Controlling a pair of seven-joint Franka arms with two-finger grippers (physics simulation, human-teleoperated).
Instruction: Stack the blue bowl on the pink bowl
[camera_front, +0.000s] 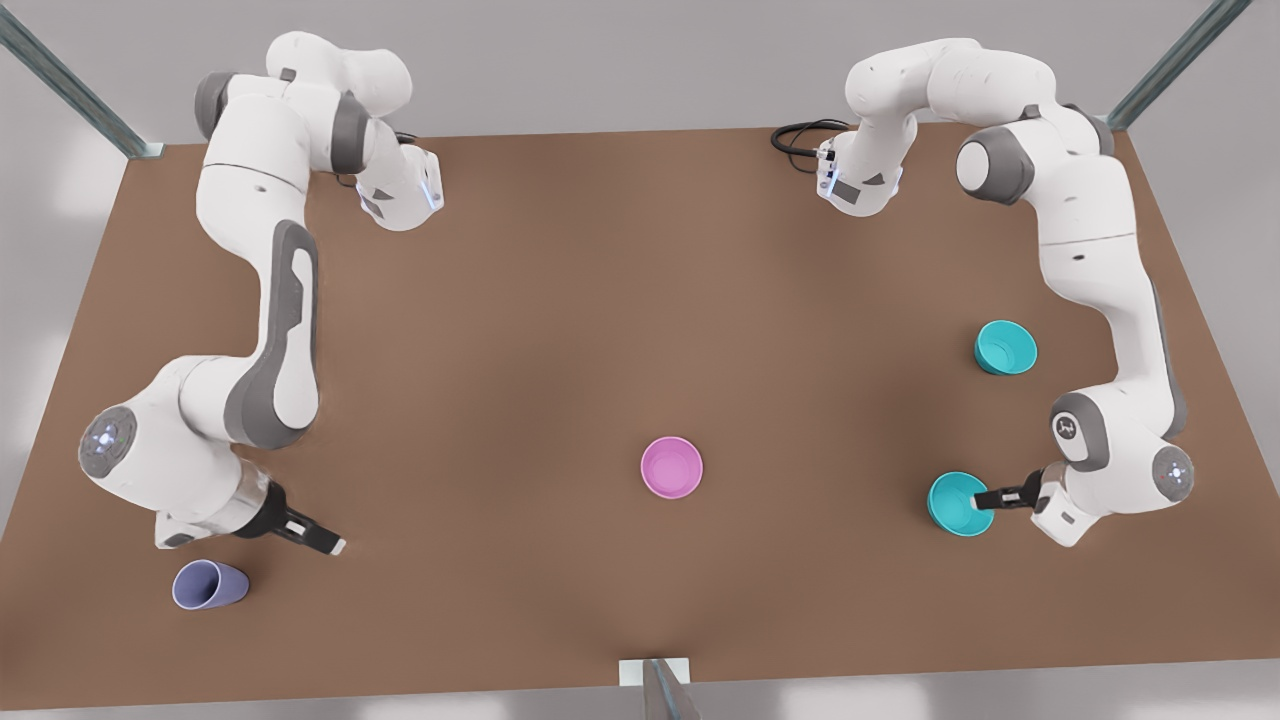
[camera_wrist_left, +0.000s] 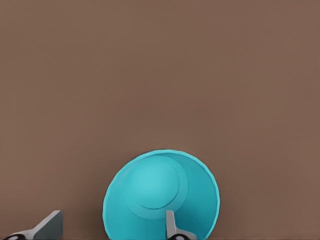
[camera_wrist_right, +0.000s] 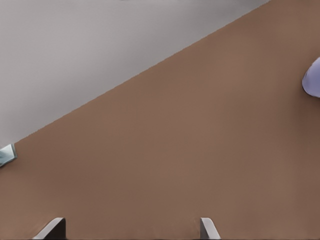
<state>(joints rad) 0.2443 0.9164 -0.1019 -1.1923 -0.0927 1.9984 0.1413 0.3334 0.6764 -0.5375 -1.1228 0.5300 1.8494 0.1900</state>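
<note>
**Inspector:** Surface first. The worktop (camera_front: 560, 330) was a flat, matte brown slab, uniform in tone and without visible grain. All the vessels on it were smooth, plain and round.

**Clerk:** And the blue bowl?

**Inspector:** The blue bowl (camera_front: 958, 503) was small, teal-turquoise and unpatterned, with a flat circular floor and flaring walls, as the left wrist view confirmed (camera_wrist_left: 161, 200). It stood upright on the worktop directly at the left pincer (camera_front: 985, 502). The pincer's fingers were spread apart, one finger (camera_wrist_left: 171, 226) inside the bowl against the wall and the other finger (camera_wrist_left: 50, 225) outside it, well clear of the rim. I could not confirm contact.

**Clerk:** The pink bowl?

**Inspector:** The pink bowl (camera_front: 672, 467) was the same small round form, magenta outside with a paler interior. It sat upright and alone, well ahead of the left pincer's fingertips, roughly midway between the two pincers.

**Clerk:** Other items?

**Inspector:** A second teal bowl (camera_front: 1005, 347), alike in shape and colour, stood behind the left pincer's arm, apart from the first. A taller lavender-blue cup (camera_front: 208, 584) stood upright just beside the right pincer (camera_front: 330, 545); its edge showed in the right wrist view (camera_wrist_right: 312, 77).

**Clerk:** State of the right pincer?

**Inspector:** Spread, holding nothing, hanging above bare worktop. That arm waited.
</note>
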